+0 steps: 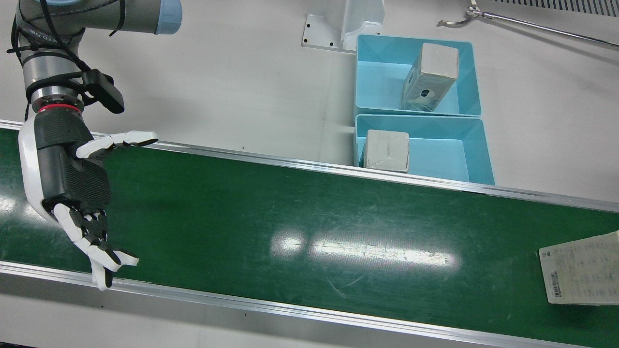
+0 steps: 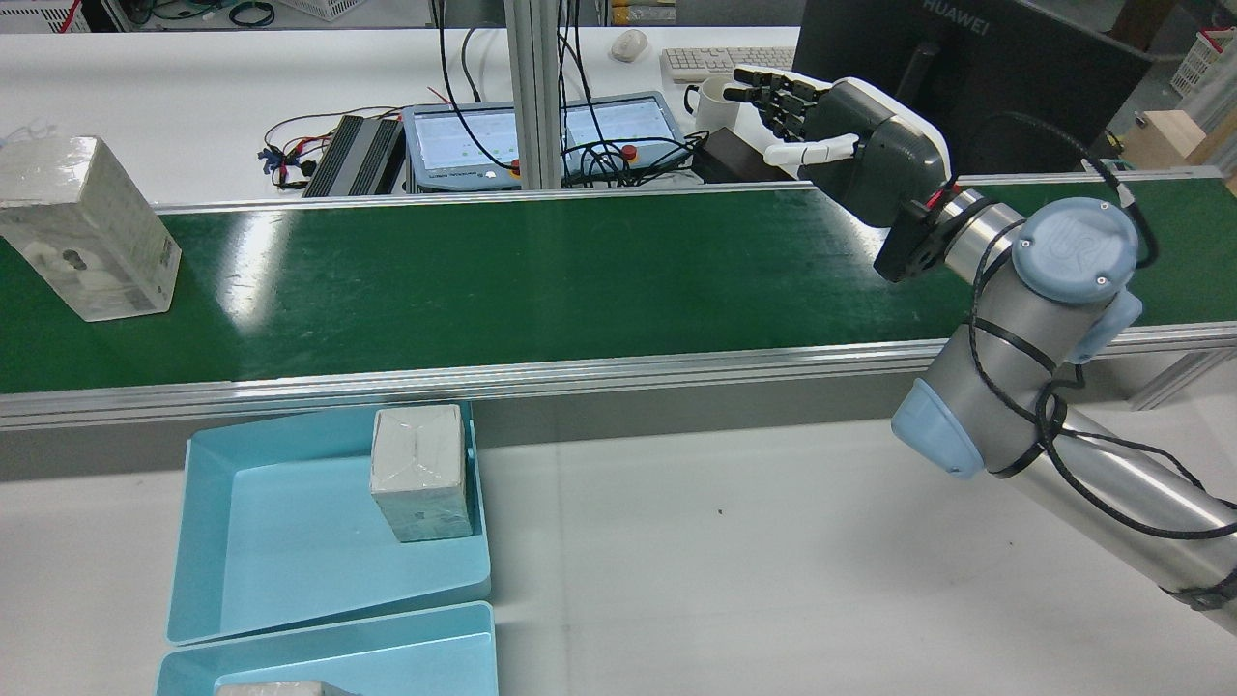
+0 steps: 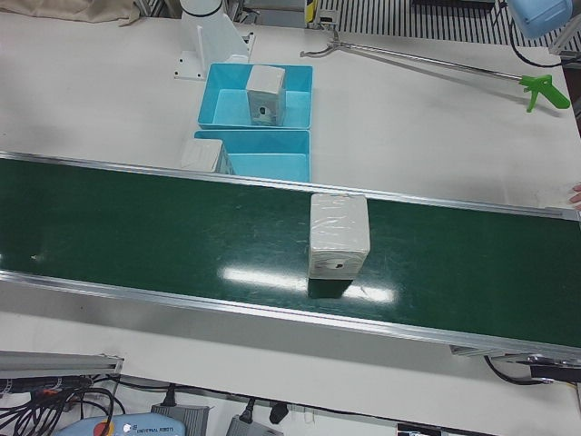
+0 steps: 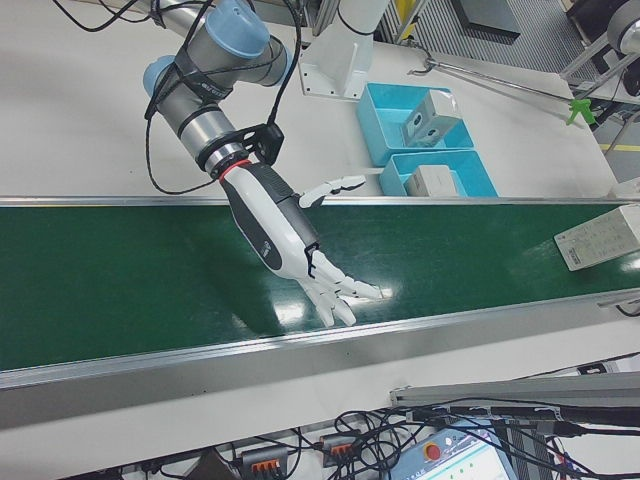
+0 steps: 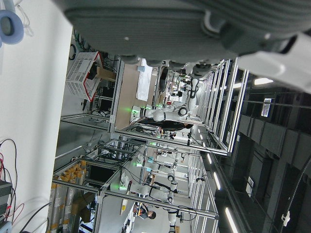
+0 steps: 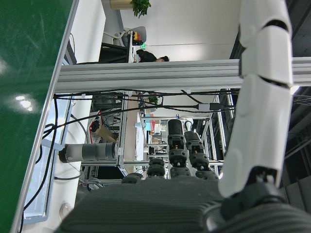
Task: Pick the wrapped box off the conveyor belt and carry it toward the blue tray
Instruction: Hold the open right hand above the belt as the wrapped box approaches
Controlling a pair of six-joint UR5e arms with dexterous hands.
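Behind the conveyor belt (image 2: 541,280), a HUAWEI monitor (image 2: 966,58) backs the empty, spread right hand (image 2: 850,145).

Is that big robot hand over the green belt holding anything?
No. The right hand is open and empty above the belt; the wrapped box sits far off.

three wrapped boxes in all: one wrapped box on the belt (image 3: 339,236), one box in the far blue tray (image 1: 430,76) and one box in the near blue tray (image 1: 387,151). two blue trays side by side, far tray (image 1: 375,72) and near tray (image 1: 449,154). one green conveyor belt (image 1: 300,217). one green-handled reacher tool (image 3: 436,62).
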